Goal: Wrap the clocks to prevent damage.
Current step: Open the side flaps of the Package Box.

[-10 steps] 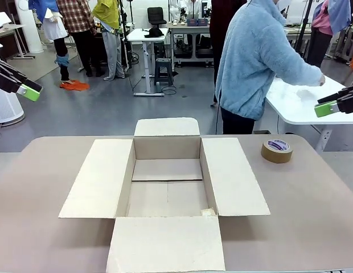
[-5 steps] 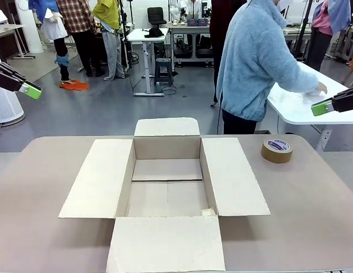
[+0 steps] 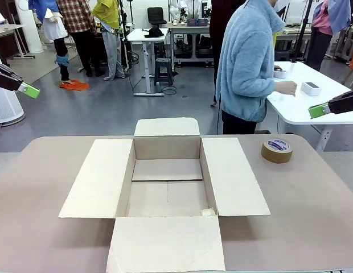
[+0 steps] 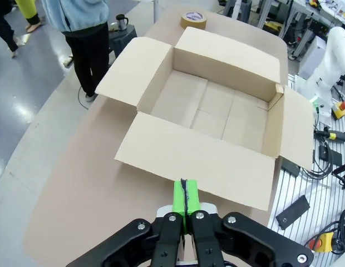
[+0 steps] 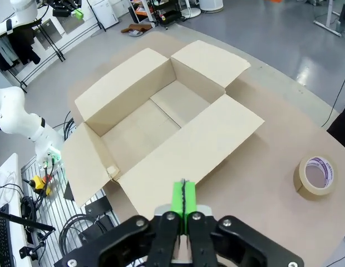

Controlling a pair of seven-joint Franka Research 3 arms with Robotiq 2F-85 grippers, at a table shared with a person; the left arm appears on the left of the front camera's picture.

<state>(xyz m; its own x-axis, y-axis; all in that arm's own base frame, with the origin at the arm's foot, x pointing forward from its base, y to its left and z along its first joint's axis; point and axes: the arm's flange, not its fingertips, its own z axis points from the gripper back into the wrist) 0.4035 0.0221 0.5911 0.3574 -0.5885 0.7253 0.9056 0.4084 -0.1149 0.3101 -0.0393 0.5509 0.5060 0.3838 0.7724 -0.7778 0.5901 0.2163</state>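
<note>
Open brown cardboard box mid-table, flaps spread; brown tape roll far right of it. Left gripper and right gripper raised at either side, pads pressed together, empty. Farther right, person's hand beside small white item on white side table; clock or not, cannot tell.

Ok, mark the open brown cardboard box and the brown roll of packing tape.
open brown cardboard box point(image 3: 167, 148), front view, on its far inner wall.
brown roll of packing tape point(image 3: 276, 157), front view, on its outer side.

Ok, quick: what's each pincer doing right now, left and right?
Left pincer: closed, holding nothing.
Right pincer: closed, holding nothing.
</note>
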